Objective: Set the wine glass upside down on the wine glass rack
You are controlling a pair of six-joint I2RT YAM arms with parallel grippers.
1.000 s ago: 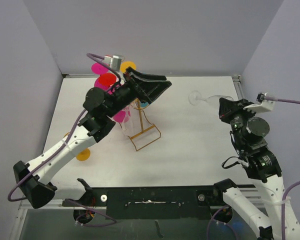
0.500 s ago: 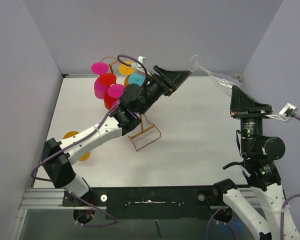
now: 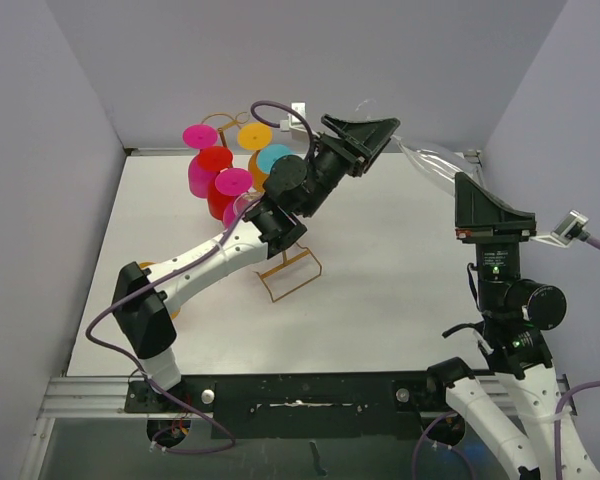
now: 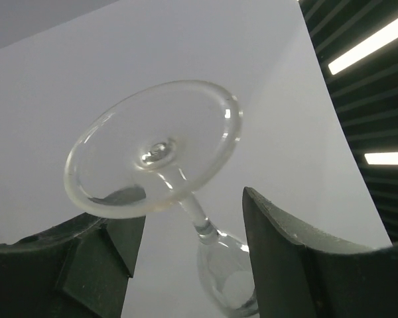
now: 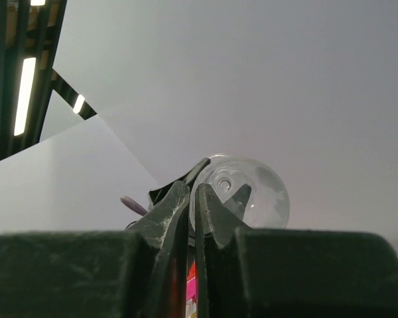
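- Clear glass, the wine glass (image 3: 432,158) hangs in the air over the back right of the surface (image 3: 380,300). It is tipped on its side, foot toward your left arm and bowl toward your right.
- Your right gripper (image 3: 462,182) has its fingers (image 5: 169,212) clenched on the rim of the bowl.
- Your left gripper (image 3: 372,130) has its fingers (image 4: 298,265) spread wide, one on each side of the stem, not closed on it.
- The gold wire wine glass rack (image 3: 290,275) stands left of centre, well apart from the wine glass, with coloured glasses (image 3: 215,160) in pink, red, orange and teal hung on it.
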